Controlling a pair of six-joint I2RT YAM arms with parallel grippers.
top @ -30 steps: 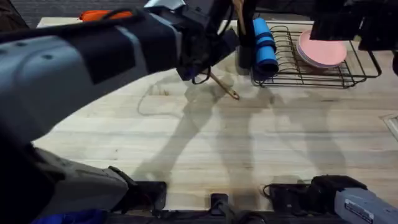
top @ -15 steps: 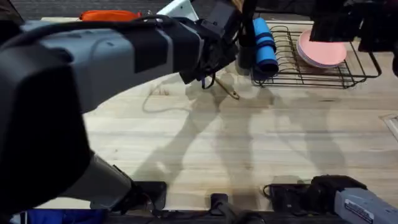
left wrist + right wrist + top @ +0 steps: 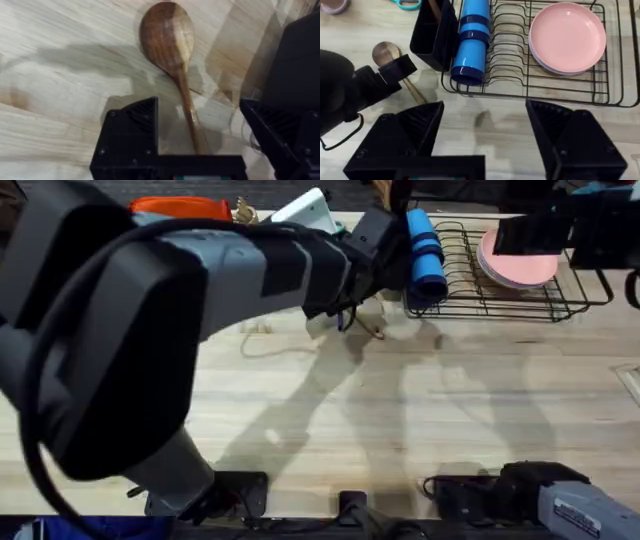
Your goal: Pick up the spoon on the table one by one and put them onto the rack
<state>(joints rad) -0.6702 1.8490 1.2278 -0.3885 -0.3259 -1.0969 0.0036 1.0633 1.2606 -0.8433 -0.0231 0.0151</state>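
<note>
Wooden spoon [image 3: 167, 42] flat on table [image 3: 330, 420], bowl just beside rack's black utensil cup [image 3: 434, 31]. Left gripper [image 3: 199, 131] down over it, fingers wide either side of handle, not clamped yet, so pickup not done. Going right: rack [image 3: 555, 85] holds blue cup [image 3: 471, 40] lying down and pink plate [image 3: 567, 36]. Right gripper [image 3: 485, 131] hangs above rack's front edge, wide open, empty. Guess: grab, lift, drop into rack all left.
</note>
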